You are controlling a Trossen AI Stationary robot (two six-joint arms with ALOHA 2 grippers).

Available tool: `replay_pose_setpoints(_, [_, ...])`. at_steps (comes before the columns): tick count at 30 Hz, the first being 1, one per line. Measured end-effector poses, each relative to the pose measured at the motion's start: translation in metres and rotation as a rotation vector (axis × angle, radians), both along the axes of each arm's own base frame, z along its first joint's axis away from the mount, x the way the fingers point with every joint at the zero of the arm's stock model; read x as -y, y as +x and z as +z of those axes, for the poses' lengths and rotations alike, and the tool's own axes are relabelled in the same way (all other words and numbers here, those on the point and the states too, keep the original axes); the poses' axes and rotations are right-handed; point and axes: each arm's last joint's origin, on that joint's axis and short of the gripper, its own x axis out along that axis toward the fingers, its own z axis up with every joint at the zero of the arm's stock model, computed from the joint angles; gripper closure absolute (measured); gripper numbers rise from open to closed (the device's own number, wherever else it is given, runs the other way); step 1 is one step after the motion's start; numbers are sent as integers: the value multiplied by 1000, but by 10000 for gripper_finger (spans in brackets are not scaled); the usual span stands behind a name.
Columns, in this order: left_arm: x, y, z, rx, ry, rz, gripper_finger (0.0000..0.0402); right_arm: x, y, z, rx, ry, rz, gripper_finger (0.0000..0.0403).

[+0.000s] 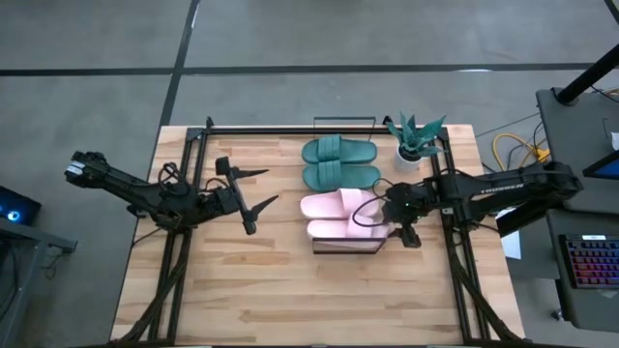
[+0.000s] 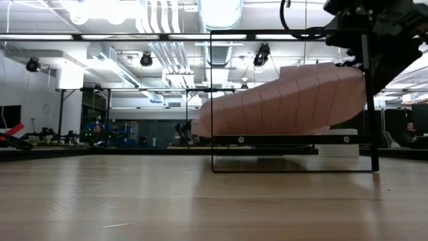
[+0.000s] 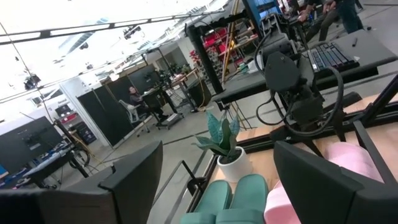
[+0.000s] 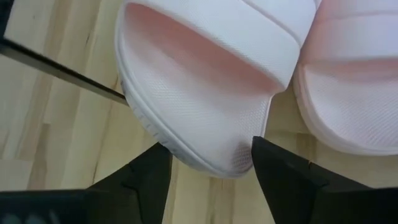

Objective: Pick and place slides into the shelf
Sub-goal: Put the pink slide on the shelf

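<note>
High view: task looks nearly done. All four slides are side by side at the shelf [image 1: 344, 247] — teal pair [image 1: 339, 163] on the far half, pink pair [image 1: 345, 217] on the near half, just left of the right gripper [image 1: 400, 232]. The last pink slide [image 4: 205, 93] lies with its heel end between the right gripper's jaws, which are closed on it and keep that end lifted; looks like a hold, not a release. What seems left: the right arm lowers that end, lets go and backs off, maybe a nudge so that slide sits square. In the low view its sole tilts up toward the right gripper's side, so it is not flat yet.

Left gripper [image 1: 253, 198] waits well off to the left of the shelf, jaws wide open, empty.

Light-wood plank table [image 1: 242, 290] with dark frame rails, small potted plant [image 1: 414, 140] at the far corner beyond the right gripper. Room is grey concrete floor, keyboard [image 1: 590, 261] on a side desk at right, workshop benches and ceiling ducts behind.
</note>
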Motion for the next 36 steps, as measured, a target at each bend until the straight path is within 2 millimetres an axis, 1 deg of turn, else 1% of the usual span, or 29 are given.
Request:
replay_pose_setpoints(8, [0, 0, -1, 4, -22, 0, 111, -2, 5, -7, -47, 58, 21, 193])
replay_pose_setpoints(15, [1, 4, -4, -6, -40, -2, 111, -2, 7, -7, -69, 100, -29, 193])
replay_pose_setpoints(22, [3, 10, -12, -49, -26, 3, 111, -2, 3, 0, -39, 93, -10, 193])
replay_pose_setpoints(28, [3, 11, -15, -71, -35, 4, 111, -3, 0, 6, -25, 119, 7, 193])
replay_pose_setpoints(33, [2, 11, -14, -67, -38, 4, 111, -4, -1, 22, -48, 123, 15, 193])
replay_pose_setpoints(36, [2, 11, -14, -66, -40, 4, 111, -2, -2, 31, -54, 74, -5, 193])
